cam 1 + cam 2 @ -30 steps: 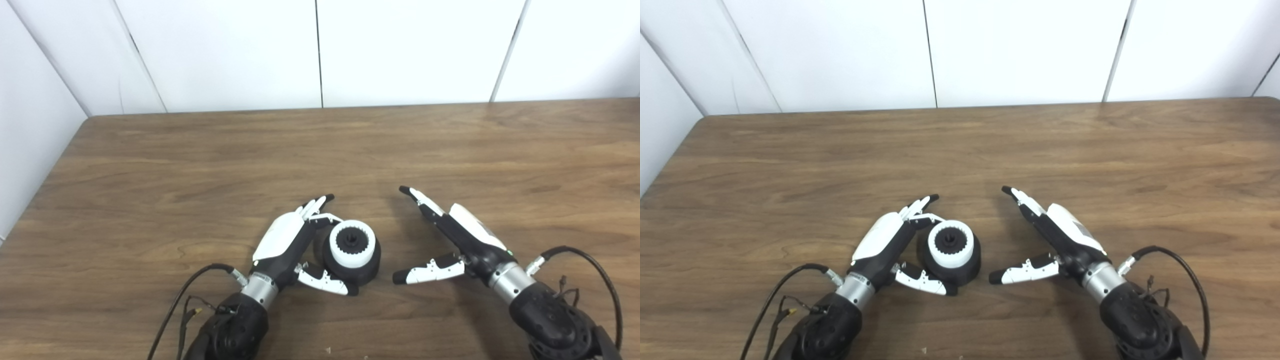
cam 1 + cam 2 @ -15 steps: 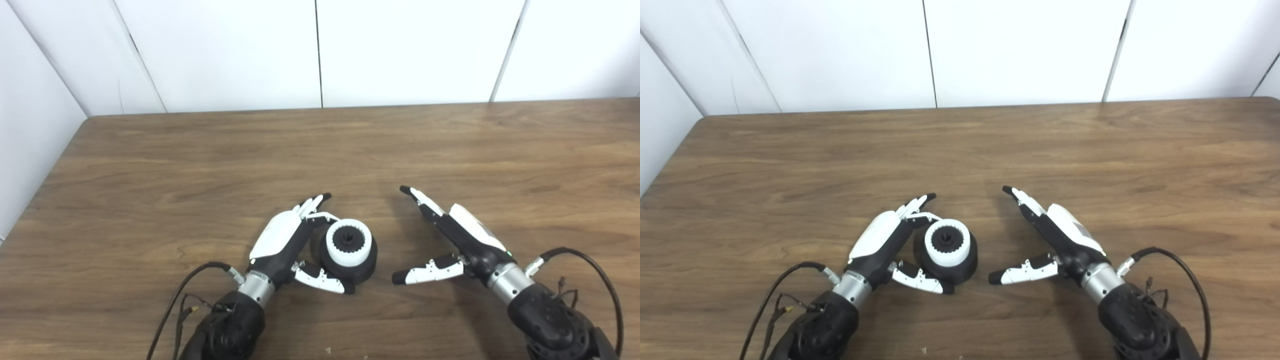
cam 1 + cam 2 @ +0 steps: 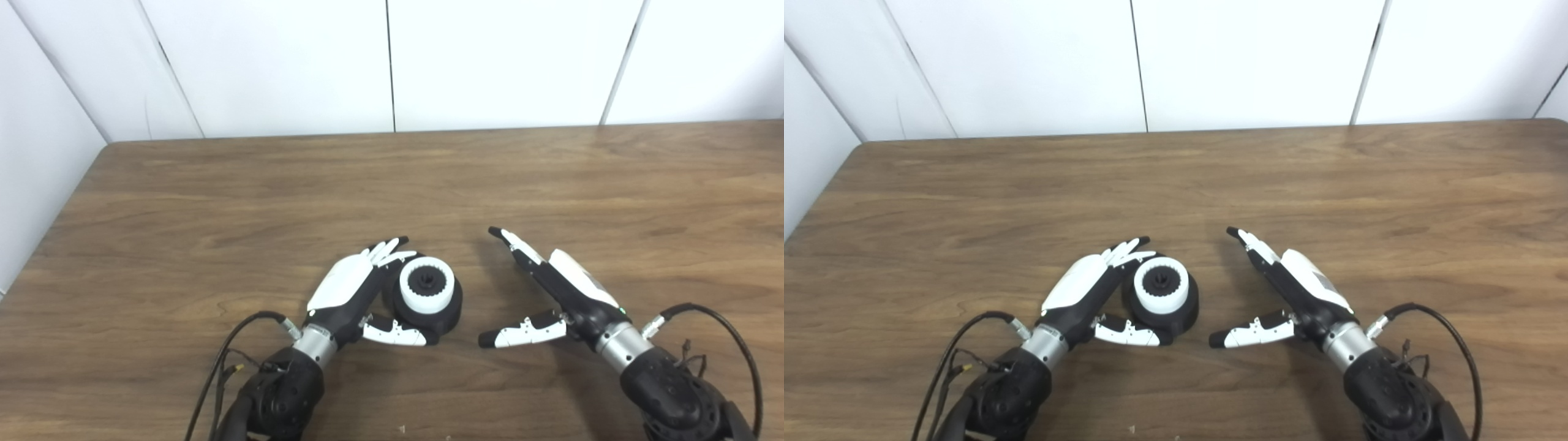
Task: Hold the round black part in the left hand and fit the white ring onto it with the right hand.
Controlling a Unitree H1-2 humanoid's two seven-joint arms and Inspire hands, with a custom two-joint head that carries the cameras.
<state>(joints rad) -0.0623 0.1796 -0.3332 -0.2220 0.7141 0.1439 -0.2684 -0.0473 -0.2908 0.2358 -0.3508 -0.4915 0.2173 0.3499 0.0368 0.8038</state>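
Observation:
The round black part (image 3: 446,310) sits on the wooden table (image 3: 245,196) with the white toothed ring (image 3: 427,286) seated on its top. My left hand (image 3: 346,286) lies against the part's left side. Its fingers (image 3: 386,250) stretch almost straight past the part's far edge and its thumb (image 3: 392,334) lies along the near base, so the hand cups the part without closing on it. My right hand (image 3: 560,286) rests open to the right, a clear gap from the part. Its fingers point away and its thumb (image 3: 520,334) points left, holding nothing.
White wall panels (image 3: 392,61) stand behind the table's far edge. The table's left edge (image 3: 55,226) runs diagonally beside a white side wall. Black cables (image 3: 226,361) trail from both wrists near the front edge.
The left hand's finger that curled over the part's far edge has straightened. The part with the ring has slid slightly away from me. The right hand has barely moved.

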